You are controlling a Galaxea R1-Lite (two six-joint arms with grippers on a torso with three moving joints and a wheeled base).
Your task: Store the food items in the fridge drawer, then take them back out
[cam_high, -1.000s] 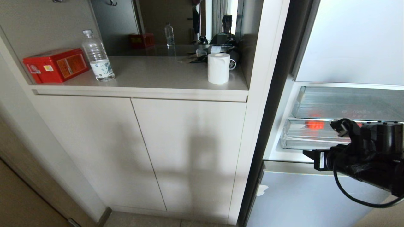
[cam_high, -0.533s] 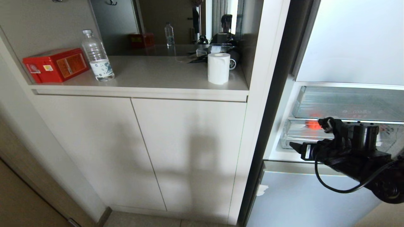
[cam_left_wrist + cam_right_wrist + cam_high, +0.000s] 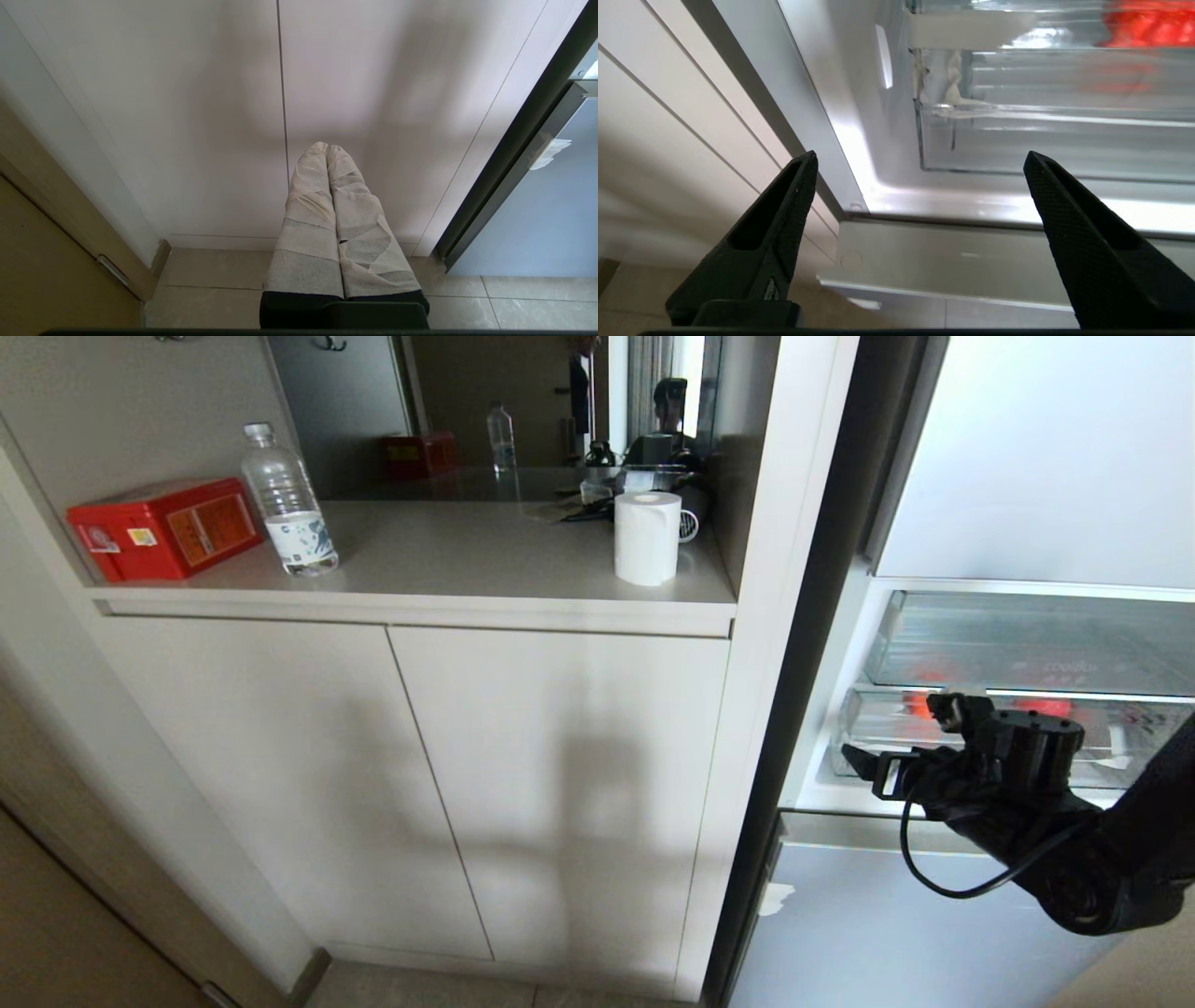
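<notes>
Right claw empty before fridge drawer

Right claw (image 3: 920, 158) stands wide apart, lower right of head view. Red apple (image 3: 1148, 23) sits inside fridge drawer (image 3: 1041, 135): likely rigid, glossy, slippery; grip across its widest girth. Left claw (image 3: 327, 154) parked, pressed together.

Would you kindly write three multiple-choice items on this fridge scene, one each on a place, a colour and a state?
1. Where is the fruit?
A. on the counter
B. inside the fridge drawer
C. in the right claw

2. What colour is the box on the counter?
A. red
B. green
C. blue

3. How is the right claw?
A. shut on the fruit
B. shut and empty
C. open and empty

Key: B, red glows through the drawer's clear wall; A, it is red beside the water bottle; C, its fingers stand wide apart in front of the drawer.
</notes>
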